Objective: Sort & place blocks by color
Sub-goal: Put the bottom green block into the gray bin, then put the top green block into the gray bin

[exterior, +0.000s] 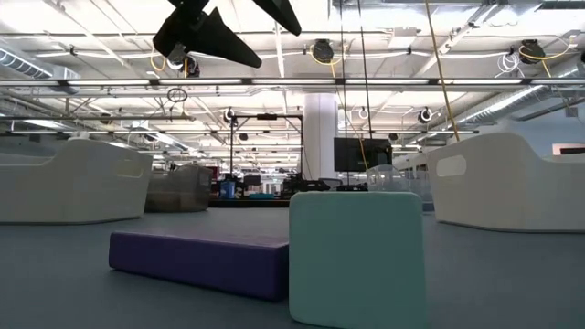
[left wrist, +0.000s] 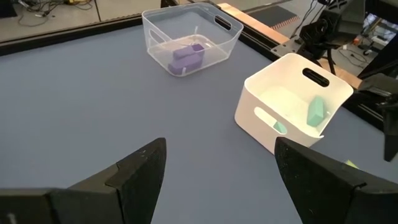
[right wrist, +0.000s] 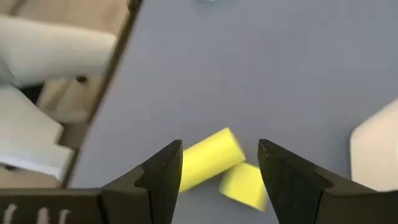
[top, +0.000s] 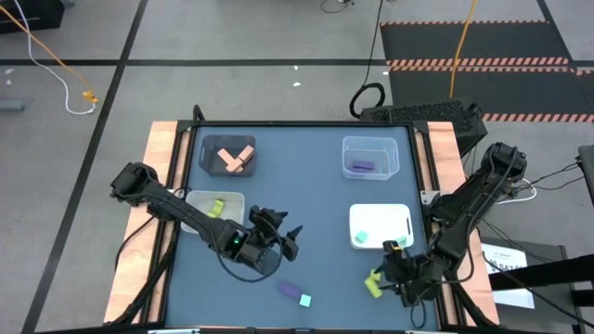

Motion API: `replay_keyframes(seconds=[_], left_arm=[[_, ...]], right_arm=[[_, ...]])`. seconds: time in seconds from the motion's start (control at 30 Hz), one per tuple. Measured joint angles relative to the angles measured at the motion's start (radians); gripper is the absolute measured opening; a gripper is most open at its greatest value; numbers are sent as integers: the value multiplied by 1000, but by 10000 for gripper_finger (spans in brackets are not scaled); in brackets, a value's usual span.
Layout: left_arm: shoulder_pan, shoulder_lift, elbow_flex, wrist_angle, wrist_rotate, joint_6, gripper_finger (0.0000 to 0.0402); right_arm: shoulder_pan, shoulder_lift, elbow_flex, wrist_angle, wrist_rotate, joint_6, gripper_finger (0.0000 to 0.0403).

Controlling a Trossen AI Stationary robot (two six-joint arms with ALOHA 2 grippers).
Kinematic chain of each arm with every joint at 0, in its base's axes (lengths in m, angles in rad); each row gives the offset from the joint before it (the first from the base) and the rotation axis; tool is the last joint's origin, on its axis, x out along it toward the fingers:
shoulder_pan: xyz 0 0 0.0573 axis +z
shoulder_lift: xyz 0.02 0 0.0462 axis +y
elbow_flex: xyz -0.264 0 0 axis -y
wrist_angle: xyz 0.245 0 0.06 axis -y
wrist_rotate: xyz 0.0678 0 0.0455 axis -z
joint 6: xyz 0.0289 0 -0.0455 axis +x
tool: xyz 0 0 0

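right end effector [top: 406, 278] hovers jaws apart over two yellow-green blocks [right wrist: 208, 158] near the bench's right front edge. they look light and rigid; pinch one across its flat sides. left end effector [top: 278, 237] gapes empty mid-bench. out front, one purple bar [top: 289, 289] and one teal cube [top: 305, 300] wait.

Four bins [top: 205, 198] (dark grey, clear, two white) and two arms [top: 176, 210] are in view, with blocks [top: 304, 300]: salmon-orange, purple, teal, yellow-green.
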Motion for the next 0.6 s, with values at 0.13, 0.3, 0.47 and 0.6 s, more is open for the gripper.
replay_keyframes(seconds=[0.13, 0.3, 0.47, 0.6], left_arm=[[0, 0, 0, 0, 0, -1, 301], [-1, 0, 0, 0, 0, -3, 301], [-3, 0, 0, -1, 0, 7, 301], [-3, 0, 0, -1, 0, 10, 301]], right_arm=[[10, -23, 2, 40, 0, 28, 199], [9, 35, -8, 22, 0, 243, 200], [-9, 119, -15, 9, -2, 437, 215], [-9, 168, -15, 11, -1, 381, 221]])
